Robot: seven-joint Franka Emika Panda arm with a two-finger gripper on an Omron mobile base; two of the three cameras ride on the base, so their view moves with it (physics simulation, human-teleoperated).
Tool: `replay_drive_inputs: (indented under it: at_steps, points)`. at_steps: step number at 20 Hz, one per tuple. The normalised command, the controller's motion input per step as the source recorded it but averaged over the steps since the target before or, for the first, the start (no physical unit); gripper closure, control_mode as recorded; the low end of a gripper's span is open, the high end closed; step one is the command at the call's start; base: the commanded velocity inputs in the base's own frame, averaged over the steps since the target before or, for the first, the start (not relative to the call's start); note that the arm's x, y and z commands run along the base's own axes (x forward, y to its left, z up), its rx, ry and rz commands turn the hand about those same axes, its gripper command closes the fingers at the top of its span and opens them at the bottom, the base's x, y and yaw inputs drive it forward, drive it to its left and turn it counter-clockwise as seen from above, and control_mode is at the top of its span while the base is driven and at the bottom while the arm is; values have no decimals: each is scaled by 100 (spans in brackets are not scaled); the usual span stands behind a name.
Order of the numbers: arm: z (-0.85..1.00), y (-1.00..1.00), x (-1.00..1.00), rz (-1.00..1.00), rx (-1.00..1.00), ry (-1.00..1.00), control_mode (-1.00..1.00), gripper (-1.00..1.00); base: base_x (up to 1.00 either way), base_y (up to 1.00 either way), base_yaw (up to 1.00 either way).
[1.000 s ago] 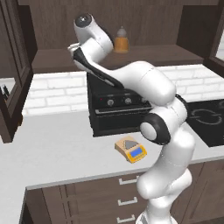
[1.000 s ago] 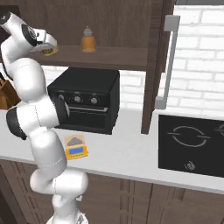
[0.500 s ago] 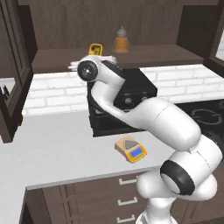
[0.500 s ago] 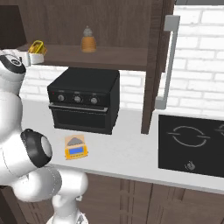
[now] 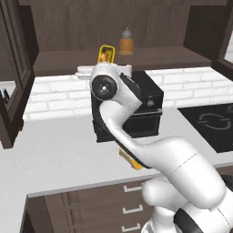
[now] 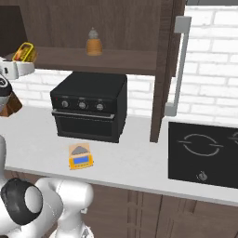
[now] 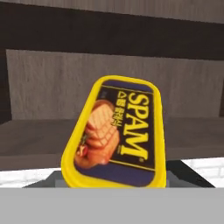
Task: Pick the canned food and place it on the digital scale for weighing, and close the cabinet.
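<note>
Gripping the small yellow can of meat with its dark blue label (image 7: 116, 133), the robot's two-finger gripper (image 7: 114, 183) has its jaws partly closed on the can's lower end, the dark finger tips (image 7: 189, 176) showing on either side of it in the hand view. Seen from the left base camera, the canned food (image 5: 107, 53) is lifted clear of the dark wooden shelf of the open wall cabinet (image 5: 136, 57), just left of the orange bottle with a grey cap (image 5: 126, 41) that stands on that shelf, and above the black toaster oven (image 5: 141, 107). From the right base camera the can (image 6: 24, 52) sits tilted at the far left, held at the end of the white hand, well apart from the bottle (image 6: 93, 42). Down on the pale countertop (image 6: 135, 162), the small tan-orange digital scale with a blue display (image 6: 81, 156) lies just in front of the oven. A glass-paned cabinet door with a long silver handle (image 6: 179, 65) stands open at the right.
</note>
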Motion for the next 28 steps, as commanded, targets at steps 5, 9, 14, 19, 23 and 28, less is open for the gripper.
replay_drive_inputs:
  at_steps: [5, 9, 14, 19, 23, 28]
  points:
    - [0, -24, -100, 0, 12, 45, -100, 100, 0, 0, 0]
    - [-74, -54, -100, 0, -2, 40, -100, 100, 0, 0, 0]
    - [-100, -78, -58, 4, -1, 48, -100, 100, 0, 0, 0]
    - [-100, -82, 18, 13, 0, 45, -100, 100, 0, 0, 0]
    - [-100, -54, 40, 24, 0, 34, -100, 100, 0, 0, 0]
    - [-100, -8, 47, 30, -3, 6, -100, 100, 0, 0, 0]
